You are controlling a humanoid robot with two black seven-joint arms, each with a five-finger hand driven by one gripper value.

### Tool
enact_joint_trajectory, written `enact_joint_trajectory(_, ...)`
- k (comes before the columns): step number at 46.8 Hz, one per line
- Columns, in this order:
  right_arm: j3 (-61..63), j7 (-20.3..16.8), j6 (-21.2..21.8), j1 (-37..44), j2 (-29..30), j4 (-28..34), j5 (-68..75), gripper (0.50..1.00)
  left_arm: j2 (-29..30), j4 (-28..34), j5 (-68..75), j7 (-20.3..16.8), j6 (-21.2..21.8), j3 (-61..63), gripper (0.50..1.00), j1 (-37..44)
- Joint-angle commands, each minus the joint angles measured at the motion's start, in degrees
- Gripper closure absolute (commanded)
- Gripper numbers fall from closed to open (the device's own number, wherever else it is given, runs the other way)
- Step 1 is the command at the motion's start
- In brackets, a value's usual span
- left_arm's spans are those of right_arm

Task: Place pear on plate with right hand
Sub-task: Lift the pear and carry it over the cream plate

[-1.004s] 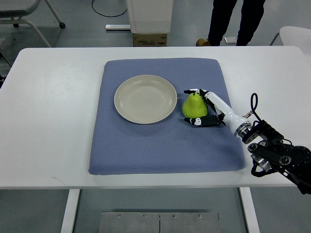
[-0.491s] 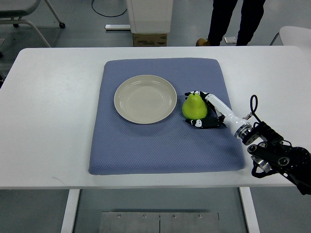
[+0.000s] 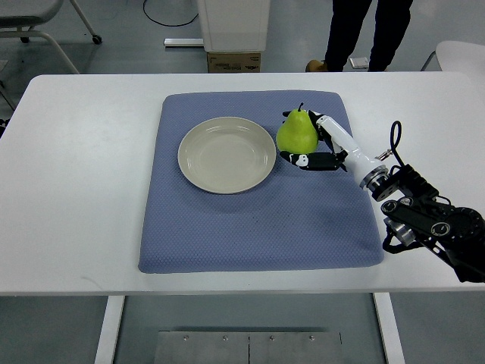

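Holding the pear point(image 3: 296, 133) in curled fingers, the right hand point(image 3: 314, 148) has lifted it nearer the plate point(image 3: 226, 155), which remains bare.

A white table point(image 3: 83, 174) with rounded corners fills most of the view, its top smooth and plain. Spread directly on it, a bit right of centre, lies a blue-grey mat point(image 3: 250, 227), roughly square with softened corners and a fine dotted weave; its far edge sits near the table's far side and its near edge stops short of the table's front edge. Bare white tabletop shows all round the mat, widest on the left. Below the front edge, two white legs point(image 3: 111, 326) run down toward the grey floor point(image 3: 129, 38)
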Motion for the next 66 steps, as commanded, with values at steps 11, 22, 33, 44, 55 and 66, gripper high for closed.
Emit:
enact_joint_trajectory(11,-0.33,0.0,-0.3,4.9,5.93,-1.99,1.13,1.0,0.0,0.0,0.02,0.01,0.0,0.06,0.5,0.01)
enact_joint_trajectory(22,-0.77,0.0,-0.22,6.92,11.82,-6.56,1.4,1.0,0.0,0.0,0.02,0.0,0.0,0.06,0.5,0.01)
enact_joint_trajectory(33,-3.32,0.0,-0.22,8.16,12.0,-8.4,1.4,1.0,0.0,0.0,0.02,0.01,0.0,0.06,0.5,0.01)
enact_joint_trajectory(44,-5.95,0.0,-0.13,8.6,12.0,-8.67,1.49,1.0,0.0,0.0,0.02,0.01,0.0,0.06,0.5,0.01)
enact_joint_trajectory(55,-9.12,-0.1,0.66,8.51,12.0,-8.05,2.02,1.0,0.0,0.0,0.02,0.01,0.0,0.06,0.5,0.01)
enact_joint_trajectory(66,-9.82,-0.8,2.86,8.25,12.0,-7.88,2.02,1.0,0.0,0.0,0.02,0.01,0.0,-0.03,0.5,0.01)
